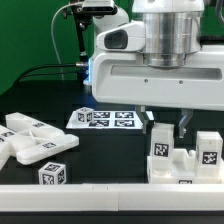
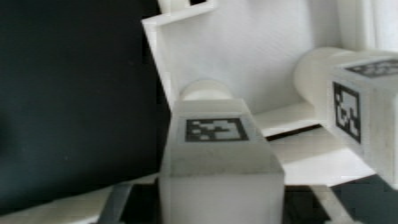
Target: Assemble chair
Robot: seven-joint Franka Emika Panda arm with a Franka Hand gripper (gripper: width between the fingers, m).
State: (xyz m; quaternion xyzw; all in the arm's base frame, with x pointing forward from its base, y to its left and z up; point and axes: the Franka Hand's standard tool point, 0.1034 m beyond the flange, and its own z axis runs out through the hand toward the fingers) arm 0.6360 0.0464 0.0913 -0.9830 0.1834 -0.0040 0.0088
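Panels [image 1: 28, 140] and marker board [image 1: 105, 118] beside tagged post [image 1: 160, 145] under end effector [image 1: 166, 124]

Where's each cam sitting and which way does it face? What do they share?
Exterior view: off the arm, low, looking across the black table at the arm. Shows the gripper over standing chair parts, plus loose parts and the marker board.
Wrist view: on the wrist, looking down at a tagged white post. The fingers are not clearly tellable.
Shared: the standing chair parts under the gripper, likely that post.
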